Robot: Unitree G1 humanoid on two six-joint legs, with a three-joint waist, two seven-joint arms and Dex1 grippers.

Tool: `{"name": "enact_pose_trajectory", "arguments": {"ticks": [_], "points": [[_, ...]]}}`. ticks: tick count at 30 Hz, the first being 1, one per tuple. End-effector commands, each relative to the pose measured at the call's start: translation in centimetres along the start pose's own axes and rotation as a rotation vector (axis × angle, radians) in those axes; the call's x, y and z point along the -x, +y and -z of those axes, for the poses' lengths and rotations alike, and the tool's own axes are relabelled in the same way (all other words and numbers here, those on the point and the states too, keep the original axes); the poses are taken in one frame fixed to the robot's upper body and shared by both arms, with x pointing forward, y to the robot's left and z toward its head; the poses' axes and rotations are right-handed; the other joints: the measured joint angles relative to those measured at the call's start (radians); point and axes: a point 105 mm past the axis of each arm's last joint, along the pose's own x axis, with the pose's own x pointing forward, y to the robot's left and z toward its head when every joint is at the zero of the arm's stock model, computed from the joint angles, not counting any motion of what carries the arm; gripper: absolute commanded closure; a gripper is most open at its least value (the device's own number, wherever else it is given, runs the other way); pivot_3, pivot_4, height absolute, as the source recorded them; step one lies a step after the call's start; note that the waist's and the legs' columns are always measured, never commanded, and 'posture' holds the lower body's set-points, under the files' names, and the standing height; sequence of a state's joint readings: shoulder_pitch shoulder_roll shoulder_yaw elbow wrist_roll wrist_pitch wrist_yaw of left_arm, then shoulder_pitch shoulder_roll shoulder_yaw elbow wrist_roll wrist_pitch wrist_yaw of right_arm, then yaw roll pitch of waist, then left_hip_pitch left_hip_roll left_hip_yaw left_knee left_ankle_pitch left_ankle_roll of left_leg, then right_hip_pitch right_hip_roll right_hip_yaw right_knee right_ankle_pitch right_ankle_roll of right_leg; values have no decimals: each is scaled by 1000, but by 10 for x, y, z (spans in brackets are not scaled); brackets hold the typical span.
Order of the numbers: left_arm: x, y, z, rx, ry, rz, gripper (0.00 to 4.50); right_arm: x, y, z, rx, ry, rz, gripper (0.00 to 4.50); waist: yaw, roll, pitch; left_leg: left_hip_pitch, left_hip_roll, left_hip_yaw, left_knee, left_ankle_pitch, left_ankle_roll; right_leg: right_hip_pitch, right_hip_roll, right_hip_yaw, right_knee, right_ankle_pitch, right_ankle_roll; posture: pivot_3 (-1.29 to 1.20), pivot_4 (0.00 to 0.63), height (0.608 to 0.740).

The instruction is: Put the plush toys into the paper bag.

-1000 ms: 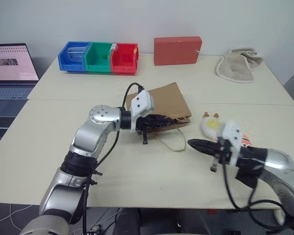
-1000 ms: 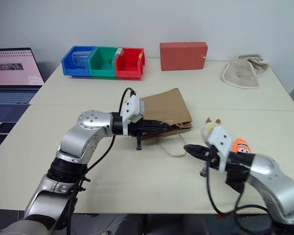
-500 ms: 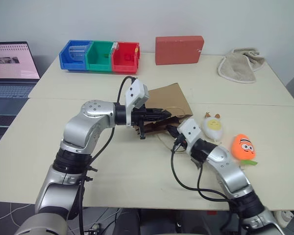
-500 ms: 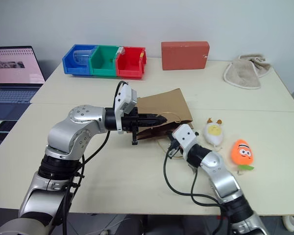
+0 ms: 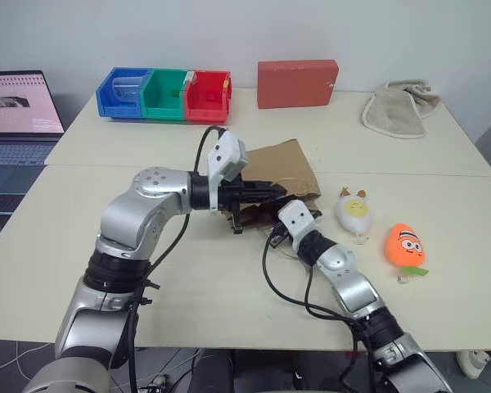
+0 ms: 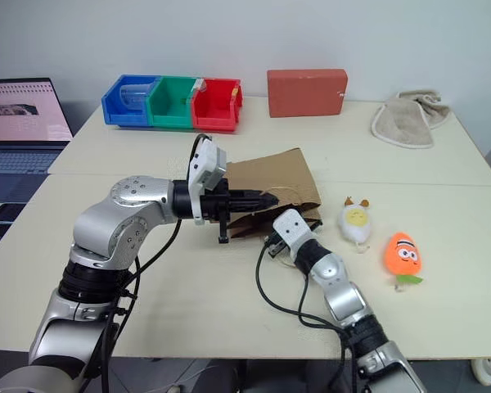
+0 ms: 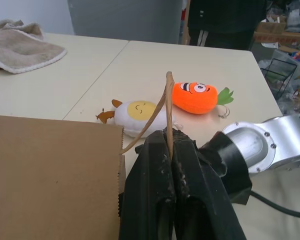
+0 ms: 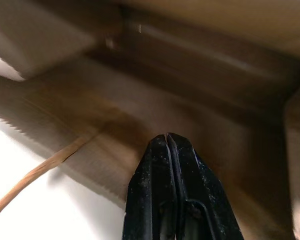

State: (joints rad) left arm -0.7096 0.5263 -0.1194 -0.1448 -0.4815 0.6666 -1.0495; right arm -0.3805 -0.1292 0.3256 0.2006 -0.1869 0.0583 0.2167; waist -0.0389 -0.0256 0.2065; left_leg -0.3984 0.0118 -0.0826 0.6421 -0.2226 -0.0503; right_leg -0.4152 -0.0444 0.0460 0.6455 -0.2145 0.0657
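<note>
The brown paper bag [image 5: 285, 164] lies flat on the table with its mouth toward me. My left gripper [image 7: 170, 136] is shut on one twisted loop handle [image 7: 165, 102] and holds the upper edge of the mouth raised. My right gripper [image 8: 166, 137] is shut with nothing in it, and its tips reach just inside the bag's mouth, over the lower paper wall [image 8: 115, 125]. Both plush toys lie on the table to the right of the bag. The white egg [image 5: 353, 214] is nearer the bag and the orange carrot [image 5: 404, 246] is farther right, both apart from the grippers.
At the back stand blue, green and red bins [image 5: 164, 94], a red box [image 5: 297, 83] and a beige cloth [image 5: 399, 106]. A laptop [image 5: 16, 106] sits at far left. The bag's other handle [image 8: 30, 175] lies loose on the table in front of the mouth.
My right arm swung left and forward, away from the toys, and its shut fingers entered the bag's mouth. The left gripper kept its hold on the handle.
</note>
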Motion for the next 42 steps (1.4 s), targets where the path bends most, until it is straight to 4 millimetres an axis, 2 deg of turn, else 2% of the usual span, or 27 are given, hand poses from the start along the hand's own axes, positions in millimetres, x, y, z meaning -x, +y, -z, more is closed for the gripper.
{"name": "enact_pose_trajectory", "arguments": {"ticks": [1, 6, 10, 12, 15, 20, 24, 28, 32, 38, 42], "points": [[7, 4, -21, -73, -37, -25, 4500, -5, 2, -1, 26, 5, -8, 4486, -2, 0, 0, 0, 0, 0, 0, 0, 0, 0, 0, 0, 0, 0, 0, 0, 150, 740], [18, 28, -54, -285, -43, -153, 4500, -4, 10, 6, 16, 49, -46, 4486, -2, 0, 0, 1, 0, -1, 1, 0, 0, 1, 1, 0, 1, 0, 0, 0, 150, 740], [26, 48, -97, -413, -124, -274, 4500, -3, 11, 7, 10, 59, -55, 4486, -2, 0, 0, 1, 0, -1, 0, 0, 0, 1, 1, 0, 0, 0, 0, 0, 150, 740], [28, 53, -110, -460, -144, -309, 4500, -3, 13, 6, 7, 56, -64, 4486, -3, 0, 0, 1, 0, -1, 0, 0, 0, 1, 1, 0, 0, 0, 0, 0, 150, 740], [27, 55, -118, -495, -156, -328, 4500, -3, 14, 4, 6, 53, -79, 4486, -4, 0, 0, 1, 0, -1, -1, 0, 0, 1, 2, 0, 0, 0, 0, 0, 150, 740], [29, 63, -112, -505, -149, -373, 4500, -3, 13, -2, 2, 40, -85, 4486, -9, 0, 0, 1, 0, -1, -1, 0, 0, 1, 2, 0, 0, 0, 0, 0, 150, 740], [25, 59, -98, -471, -119, -331, 4500, -3, 14, -4, 0, 37, -88, 4486, -12, 0, 0, 1, 0, -1, -1, 0, 0, 1, 2, 0, 0, 0, 0, 0, 150, 740], [20, 49, -81, -412, -106, -267, 4500, -1, 15, -19, -21, 2, -117, 4486, -12, 0, 0, 0, 0, -1, -1, 0, 0, 0, 2, 0, 0, 0, 0, 0, 150, 740], [18, 37, -72, -386, -90, -212, 4500, 6, 4, -37, -27, -44, -113, 4486, -12, 0, 0, -1, 1, -2, -1, 0, 0, -1, 2, 0, 0, 0, 0, 0, 150, 740], [13, 26, -62, -355, -76, -170, 4500, 31, -3, -62, -11, -123, -218, 4486, -9, 0, 0, -1, 1, -2, -1, 0, 0, -1, 2, 0, 0, 0, 0, 0, 150, 740], [7, 20, -60, -346, -82, -140, 4500, 59, -15, -78, 42, -164, -321, 4486, -8, 0, 0, -1, 0, -1, -1, 0, 0, -1, 1, 0, 0, 0, 0, 0, 150, 740]]}}
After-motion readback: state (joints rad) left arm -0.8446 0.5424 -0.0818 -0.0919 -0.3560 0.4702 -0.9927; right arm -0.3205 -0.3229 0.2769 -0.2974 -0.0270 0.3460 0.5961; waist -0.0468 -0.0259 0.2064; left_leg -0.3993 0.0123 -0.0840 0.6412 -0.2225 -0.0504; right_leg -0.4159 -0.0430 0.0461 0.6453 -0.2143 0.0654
